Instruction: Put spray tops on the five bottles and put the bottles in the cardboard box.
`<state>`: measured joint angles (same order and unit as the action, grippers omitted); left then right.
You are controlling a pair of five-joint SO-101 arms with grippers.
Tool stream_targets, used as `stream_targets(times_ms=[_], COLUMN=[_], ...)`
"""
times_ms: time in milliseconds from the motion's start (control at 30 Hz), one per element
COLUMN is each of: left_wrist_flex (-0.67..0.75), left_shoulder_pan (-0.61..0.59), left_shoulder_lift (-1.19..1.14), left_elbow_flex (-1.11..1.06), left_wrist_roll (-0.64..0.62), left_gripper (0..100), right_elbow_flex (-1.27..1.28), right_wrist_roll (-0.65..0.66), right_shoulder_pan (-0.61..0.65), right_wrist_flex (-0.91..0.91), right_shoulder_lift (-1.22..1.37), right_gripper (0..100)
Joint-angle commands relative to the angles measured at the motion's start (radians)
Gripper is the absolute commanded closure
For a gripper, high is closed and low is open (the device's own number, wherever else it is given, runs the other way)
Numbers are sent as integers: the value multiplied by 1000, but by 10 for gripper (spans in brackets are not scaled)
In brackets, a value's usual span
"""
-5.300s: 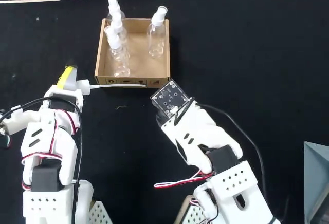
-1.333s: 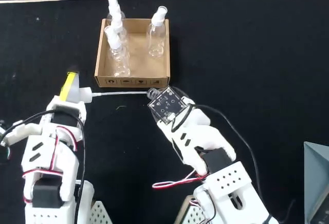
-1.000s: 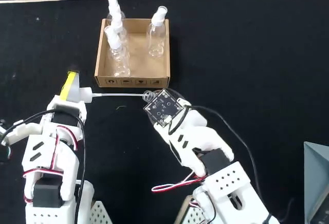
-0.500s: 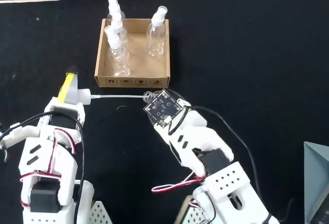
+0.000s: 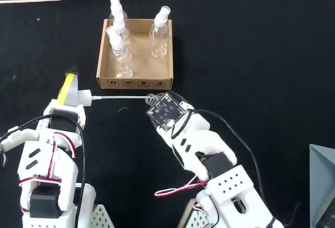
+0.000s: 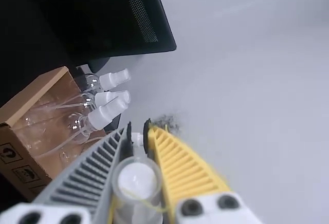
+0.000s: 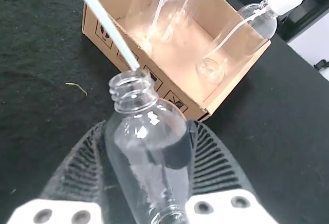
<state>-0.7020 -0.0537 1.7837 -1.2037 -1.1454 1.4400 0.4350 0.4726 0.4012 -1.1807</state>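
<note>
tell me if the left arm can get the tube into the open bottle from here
Probably yes: the tube of its spray top ends right at the bottle mouth, nothing between.

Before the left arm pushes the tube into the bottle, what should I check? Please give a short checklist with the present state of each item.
1. The left gripper is shut on the spray top: ok.
2. The right gripper is shut on the bottle: ok.
3. The bottle's neck is open, with no top on it: ok.
4. The tube has its tip at the neck: it meets the rim, but whether it is inside or outside, cannot tell.
5. The tube is straight: ok.
6. The box has bare floor for one more bottle: ok.
</note>
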Motion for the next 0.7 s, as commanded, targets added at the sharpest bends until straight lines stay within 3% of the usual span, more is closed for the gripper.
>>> stream_targets(times_ms=[0, 667], left_wrist_flex=[-6, -34], left_shoulder_pan=[1, 12], left_shoulder_lift=[2, 2], left_elbow_flex=[58, 51], left_wrist_roll=[3, 3], left_gripper=[971, 971], right_elbow_flex=[-2, -2], right_wrist_roll=[6, 0], right_shoulder_pan=[21, 21], right_wrist_flex=[-51, -52], right_shoulder_lift=[-28, -28], right_gripper=[986, 986])
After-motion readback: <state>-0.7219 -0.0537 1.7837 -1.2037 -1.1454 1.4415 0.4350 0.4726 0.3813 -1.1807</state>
